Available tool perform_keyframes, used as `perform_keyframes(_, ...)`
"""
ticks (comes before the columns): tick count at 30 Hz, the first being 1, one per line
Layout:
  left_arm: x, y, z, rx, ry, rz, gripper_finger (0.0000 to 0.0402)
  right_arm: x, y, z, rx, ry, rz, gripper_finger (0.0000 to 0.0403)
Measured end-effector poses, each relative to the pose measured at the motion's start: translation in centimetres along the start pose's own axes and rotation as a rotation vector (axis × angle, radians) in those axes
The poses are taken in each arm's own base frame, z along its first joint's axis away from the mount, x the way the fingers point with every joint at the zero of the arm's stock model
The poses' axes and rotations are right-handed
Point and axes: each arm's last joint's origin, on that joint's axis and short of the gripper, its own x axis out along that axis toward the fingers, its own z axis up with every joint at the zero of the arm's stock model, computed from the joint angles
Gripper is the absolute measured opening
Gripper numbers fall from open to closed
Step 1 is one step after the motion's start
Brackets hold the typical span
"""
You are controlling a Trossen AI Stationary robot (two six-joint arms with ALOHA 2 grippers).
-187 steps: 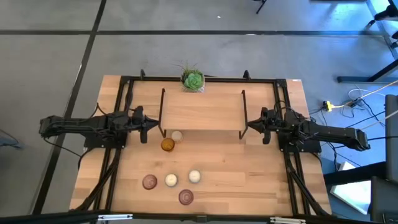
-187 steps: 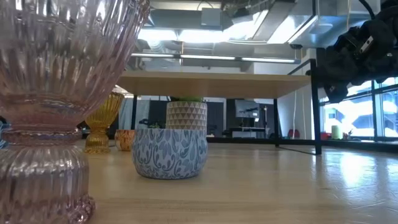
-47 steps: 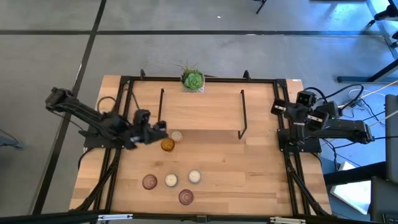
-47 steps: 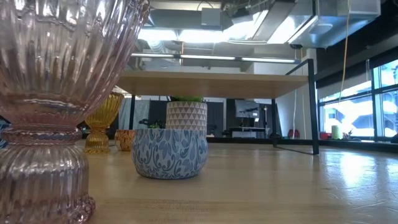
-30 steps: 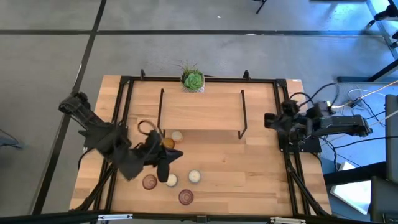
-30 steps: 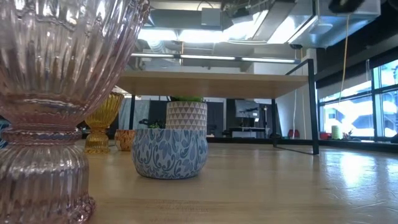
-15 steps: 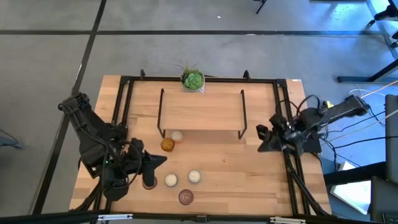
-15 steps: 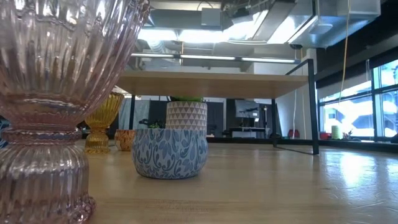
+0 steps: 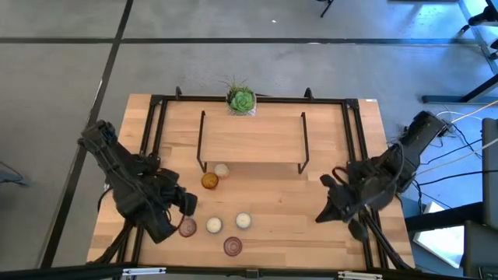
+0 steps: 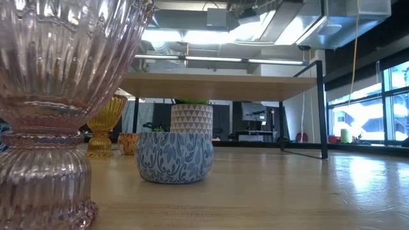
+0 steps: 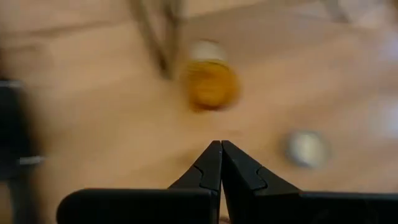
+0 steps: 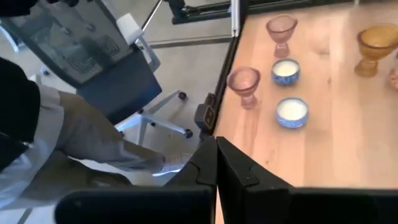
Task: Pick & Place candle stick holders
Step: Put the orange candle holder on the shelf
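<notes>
High view: the left tool (image 9: 187,204), fingers pressed together and empty, is placed just beside the near-left pinkish holder (image 9: 187,227) on the bench (image 9: 272,225); the fingers should be opened before descent; the right tool (image 9: 320,218), likewise closed, is held clear.

Amber holder (image 9: 209,181), pink ribbed glass (image 10: 45,96), blue-patterned white holder (image 10: 174,157).

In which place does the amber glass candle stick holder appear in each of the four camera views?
High view: the amber candle stick holder stands left of centre, by the raised shelf's left leg.
Low view: the amber holder is at the left, behind the big pink glass holder.
Left wrist view: blurred, above the shut left gripper.
Right wrist view: at the upper right edge.
Shared landmark: the small cream holder beside it, visible in the high and left wrist views.
</notes>
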Motion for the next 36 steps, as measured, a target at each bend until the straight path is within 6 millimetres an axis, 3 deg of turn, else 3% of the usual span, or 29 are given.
perform_keyframes(4,2.2,0.0,-0.9,0.024,-0.024,0.042,0.0002,1.3,0.8,-0.2,-0.006,0.023,0.026,0.0001)
perform_keyframes(10,4.8,0.2,-0.9,-0.086,0.108,0.126,0.0010,1.8,0.8,-0.4,0.071,0.055,0.022,0.0006)
perform_keyframes(18,8.0,0.3,1.5,-0.310,0.194,0.059,0.0104,1.8,0.6,-0.5,0.138,0.052,-0.016,0.0066)
perform_keyframes(26,12.2,1.1,1.9,-0.360,0.259,0.092,0.0173,1.8,0.4,-0.4,0.150,0.007,-0.077,0.0100)
perform_keyframes(36,13.7,1.0,3.1,-0.344,0.240,0.078,0.0182,1.8,0.4,-0.4,0.157,0.000,-0.078,0.0105)
